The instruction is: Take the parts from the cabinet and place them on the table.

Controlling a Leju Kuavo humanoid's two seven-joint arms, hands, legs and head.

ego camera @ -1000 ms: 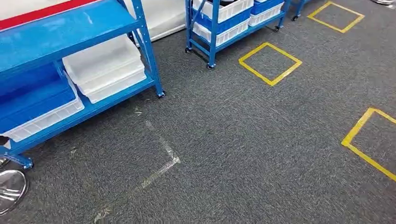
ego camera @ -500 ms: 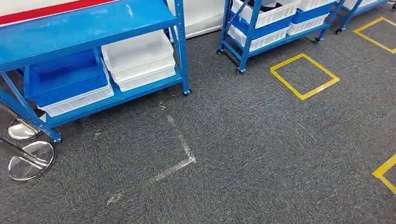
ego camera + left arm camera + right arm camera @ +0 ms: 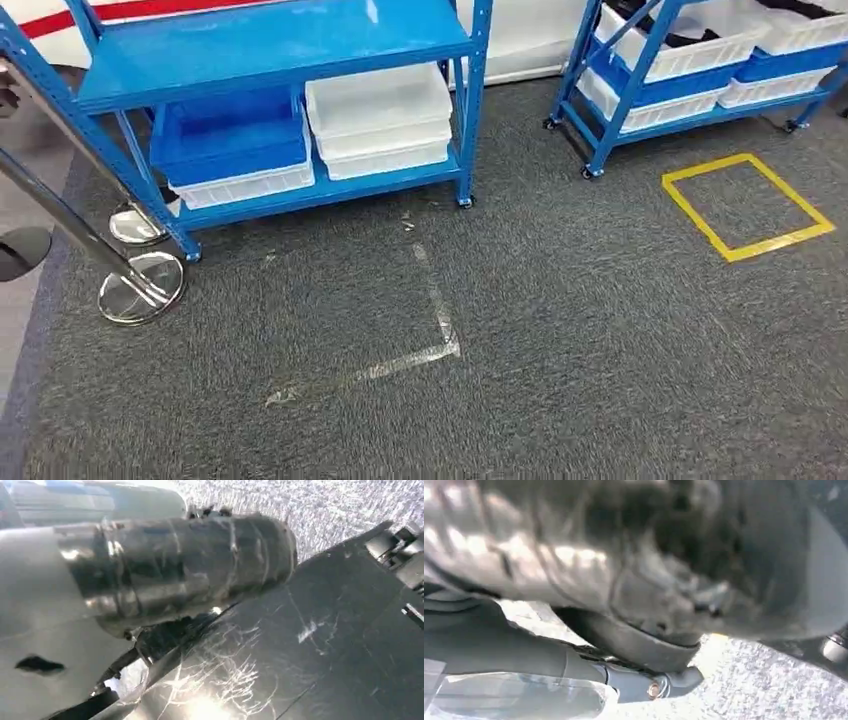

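Note:
A blue cabinet rack [image 3: 270, 45] stands at the back left of the head view, with a blue bin [image 3: 230, 140] and stacked white bins [image 3: 380, 112] on its lower shelf. A second blue rack [image 3: 608, 110] at the back right carries white bins with dark parts [image 3: 690, 45] in them. The left wrist view has my left hand [image 3: 175, 565] very close, as a glossy grey and dark shape. My right hand [image 3: 624, 560] is blurred in the right wrist view. Whether either hand holds anything cannot be told.
Grey carpet covers the floor. A yellow tape square [image 3: 745, 205] lies at the right, and a worn pale tape corner [image 3: 440, 345] in the middle. Two chrome post bases [image 3: 140, 288] stand by the left rack's leg, with slanted poles rising from them.
The whole picture has shifted right: the camera has turned left. The left rack now sits nearer the middle, and the post bases are further in from the left edge.

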